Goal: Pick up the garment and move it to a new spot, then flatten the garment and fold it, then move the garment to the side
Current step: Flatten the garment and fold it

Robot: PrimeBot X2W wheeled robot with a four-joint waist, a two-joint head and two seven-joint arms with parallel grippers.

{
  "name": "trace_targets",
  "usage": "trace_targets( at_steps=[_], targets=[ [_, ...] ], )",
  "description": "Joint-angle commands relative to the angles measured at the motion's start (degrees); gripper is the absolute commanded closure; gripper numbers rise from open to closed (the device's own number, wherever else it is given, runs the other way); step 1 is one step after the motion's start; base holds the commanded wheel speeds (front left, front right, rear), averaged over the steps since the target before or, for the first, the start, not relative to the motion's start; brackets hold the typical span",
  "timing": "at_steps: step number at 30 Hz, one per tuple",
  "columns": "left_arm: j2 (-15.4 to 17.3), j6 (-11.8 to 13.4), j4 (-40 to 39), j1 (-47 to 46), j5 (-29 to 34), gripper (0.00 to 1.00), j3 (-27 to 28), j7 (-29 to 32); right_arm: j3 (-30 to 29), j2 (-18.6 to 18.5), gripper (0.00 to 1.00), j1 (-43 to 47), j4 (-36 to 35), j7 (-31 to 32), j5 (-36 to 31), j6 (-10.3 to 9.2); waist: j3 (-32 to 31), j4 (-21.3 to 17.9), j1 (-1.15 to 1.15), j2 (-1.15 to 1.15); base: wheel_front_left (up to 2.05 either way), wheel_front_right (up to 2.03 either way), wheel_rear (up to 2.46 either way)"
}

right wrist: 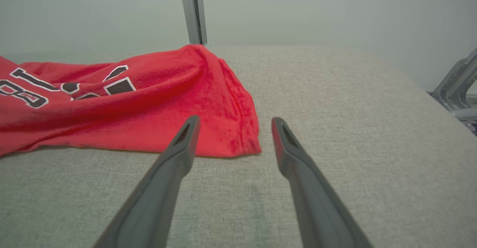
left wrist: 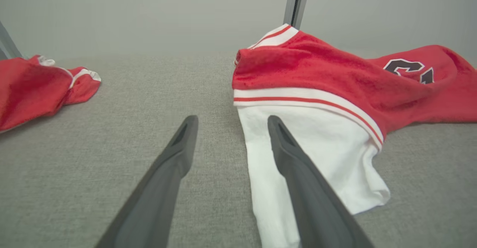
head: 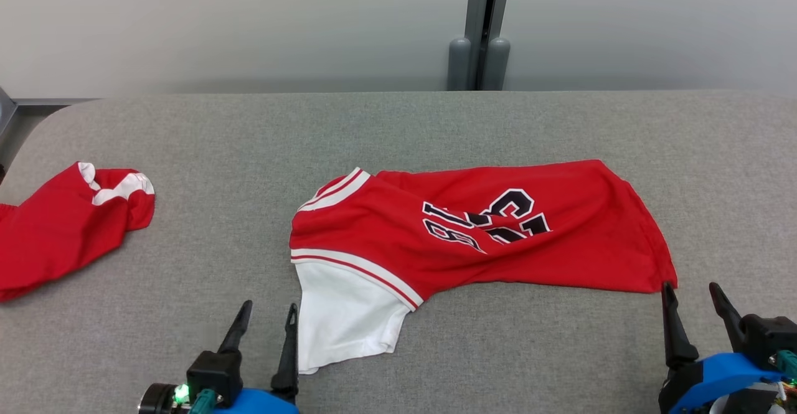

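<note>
The garment [head: 479,233] is a red jersey with black-and-white lettering, striped trim and a white sleeve, lying rumpled at the middle of the grey table [head: 398,127]. My left gripper [head: 269,314] stands open at the lower left, its right finger at the edge of the white sleeve [left wrist: 309,147]. In the left wrist view that finger lies over the white cloth. My right gripper [head: 691,292] stands open at the lower right, just in front of the jersey's right hem corner [right wrist: 246,143]. Nothing is held between either pair of fingers.
A second red garment [head: 62,227] with white trim lies crumpled at the table's left edge. Behind the table a grey post [head: 479,28] rises against a pale wall. A metal frame [right wrist: 458,91] stands off the table's right side.
</note>
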Motion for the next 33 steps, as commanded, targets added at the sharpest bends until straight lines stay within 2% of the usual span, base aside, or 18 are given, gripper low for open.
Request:
trace_targets(
  at_steps=[1, 9, 16, 30, 31, 32, 33],
  targets=[
    [-0.1, -0.3, 0.9, -1.1, -0.3, 0.0, -0.6, -0.1, -0.5, -0.7, 0.0, -1.1, 1.2, -0.6, -0.4, 0.01, 0.4, 0.2, 0.0, 0.0, 0.0, 0.0, 0.0],
    [-0.2, -1.2, 7.7, -2.8, -1.0, 0.0, -6.0, 0.0, -1.3, -3.5, 0.0, -7.8, 12.8, -2.5, -0.8, 0.01, 3.2, 0.8, 0.0, 0.0, 0.0, 0.0, 0.0],
    [-0.2, -1.4, 12.9, -4.2, -2.3, 0.0, -8.1, -0.1, -0.3, -5.0, 0.0, -13.1, 22.1, -4.5, -1.1, 0.01, 4.4, 1.0, 0.0, 0.0, 0.0, 0.0, 0.0],
    [-0.3, -1.8, 17.1, -7.1, -6.4, 0.0, -13.6, 0.1, 3.1, -6.4, 0.0, -20.4, 37.0, -6.5, -0.1, 0.02, 5.3, 1.2, 0.0, 0.0, 0.0, 0.0, 0.0],
    [-0.3, -1.8, 17.3, -7.2, -6.6, 0.05, -13.9, 0.1, 3.6, -6.0, 0.52, -20.8, 37.7, -6.6, 0.5, 0.02, 5.3, 1.2, 0.0, 0.0, 0.0, 0.0, 0.0],
    [-0.3, -1.8, 17.5, -7.3, -6.9, 0.19, -14.2, 0.1, 4.1, -5.8, 0.78, -21.2, 38.1, -6.8, 1.2, 0.05, 5.3, 1.3, 0.0, 0.0, 0.0, 0.0, 0.0],
    [-0.3, -1.8, 17.8, -7.3, -7.2, 0.58, -14.4, 0.0, 4.7, -5.7, 1.0, -21.4, 38.6, -7.0, 1.7, 0.07, 5.3, 1.3, 0.0, 0.0, 0.0, 0.0, 0.0]
  ],
)
